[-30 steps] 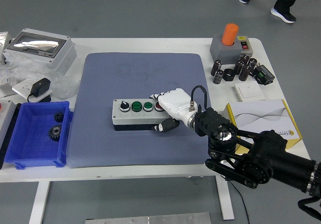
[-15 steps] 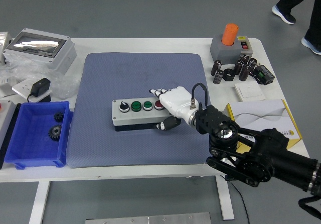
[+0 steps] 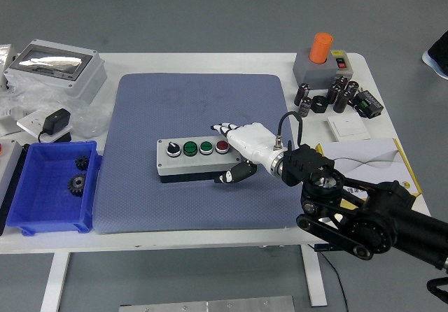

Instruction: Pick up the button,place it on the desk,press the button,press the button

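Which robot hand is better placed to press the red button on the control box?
The right robot hand: its fingertips sit beside the red button at the control box's right end. No left arm is in view.

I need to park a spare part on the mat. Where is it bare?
The mat is bare behind the button box and in front of it, toward the near edge. The right hand crowds the box's right end. Right of the mat, black cylinders sit packed.
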Available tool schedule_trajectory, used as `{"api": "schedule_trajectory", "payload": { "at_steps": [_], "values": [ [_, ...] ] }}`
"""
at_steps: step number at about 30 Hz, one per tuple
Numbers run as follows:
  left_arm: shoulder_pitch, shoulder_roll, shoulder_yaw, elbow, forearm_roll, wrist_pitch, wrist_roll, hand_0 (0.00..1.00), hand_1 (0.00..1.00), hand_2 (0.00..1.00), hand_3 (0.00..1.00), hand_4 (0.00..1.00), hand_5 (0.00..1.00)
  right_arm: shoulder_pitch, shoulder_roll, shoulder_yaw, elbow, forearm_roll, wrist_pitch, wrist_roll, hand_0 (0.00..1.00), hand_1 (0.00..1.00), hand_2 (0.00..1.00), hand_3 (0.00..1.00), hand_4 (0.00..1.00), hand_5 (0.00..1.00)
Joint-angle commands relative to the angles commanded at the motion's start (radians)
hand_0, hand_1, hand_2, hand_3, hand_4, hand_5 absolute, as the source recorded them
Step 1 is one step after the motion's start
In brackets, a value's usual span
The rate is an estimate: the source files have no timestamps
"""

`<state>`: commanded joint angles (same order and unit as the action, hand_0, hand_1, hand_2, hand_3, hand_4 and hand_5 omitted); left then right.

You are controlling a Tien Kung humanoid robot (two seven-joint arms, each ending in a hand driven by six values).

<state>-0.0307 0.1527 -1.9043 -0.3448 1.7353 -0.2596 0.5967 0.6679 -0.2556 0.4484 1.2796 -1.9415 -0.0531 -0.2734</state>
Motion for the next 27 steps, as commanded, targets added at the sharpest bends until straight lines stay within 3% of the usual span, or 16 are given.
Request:
{"api": "schedule_trajectory", "payload": {
  "at_steps": [2,3,9,14,15,18,20,21,26,27],
  "values": [
    [0.001,0.000,0.002,-0.002,-0.002,0.002,0.001,0.851,0.857,0.821,0.931,0.998,0.901,-0.017,-0.020,0.024,0.030,0.047,0.008,0.037,0.605,0.728,0.998,0.998,0.998,0.509],
    [0.001,0.000,0.003,-0.002,-0.002,0.003,0.001,0.867,0.910,0.897,0.998,0.998,0.950,-0.029,-0.035,0.037,0.050,0.073,0.013,0.056,0.619,0.734,0.998,0.998,0.998,0.499],
    [0.010,-0.003,0.011,-0.005,0.001,0.026,0.001,0.873,0.917,0.903,0.998,0.998,0.961,-0.102,-0.147,0.167,0.197,0.247,0.036,0.175,0.630,0.735,0.998,0.998,0.998,0.488],
    [0.017,-0.002,0.014,-0.006,0.011,0.045,0.003,0.873,0.917,0.903,0.998,0.998,0.961,-0.135,-0.220,0.283,0.298,0.333,-0.017,0.225,0.630,0.735,0.998,0.998,0.998,0.488],
    [0.017,-0.002,0.014,-0.006,0.013,0.047,0.001,0.874,0.906,0.889,0.998,0.998,0.948,-0.141,-0.230,0.305,0.310,0.331,-0.032,0.228,0.628,0.740,0.930,0.998,0.935,0.543],
    [0.018,-0.003,0.013,-0.005,0.017,0.051,-0.004,0.874,0.906,0.889,0.998,0.998,0.948,-0.155,-0.260,0.337,0.340,0.286,-0.074,0.210,0.628,0.740,0.930,0.998,0.935,0.543],
    [0.020,-0.004,0.015,-0.004,0.017,0.053,-0.006,0.874,0.906,0.889,0.998,0.998,0.948,-0.156,-0.283,0.325,0.366,0.236,-0.078,0.176,0.628,0.740,0.930,0.998,0.935,0.543],
    [0.022,-0.004,0.015,-0.005,0.016,0.054,-0.005,0.868,0.886,0.867,0.986,0.998,0.916,-0.151,-0.292,0.310,0.379,0.215,-0.062,0.156,0.638,0.729,0.866,0.998,0.937,0.669],
    [0.027,-0.004,0.016,-0.008,0.015,0.054,0.002,0.868,0.886,0.867,0.986,0.998,0.916,-0.101,-0.293,0.219,0.396,0.182,0.047,0.052,0.638,0.729,0.866,0.998,0.937,0.669],
    [0.027,-0.004,0.016,-0.008,0.016,0.054,0.003,0.865,0.883,0.857,0.979,0.998,0.908,-0.089,-0.287,0.203,0.394,0.182,0.072,0.030,0.407,0.532,0.551,0.886,0.893,0.691]
  ]
}}
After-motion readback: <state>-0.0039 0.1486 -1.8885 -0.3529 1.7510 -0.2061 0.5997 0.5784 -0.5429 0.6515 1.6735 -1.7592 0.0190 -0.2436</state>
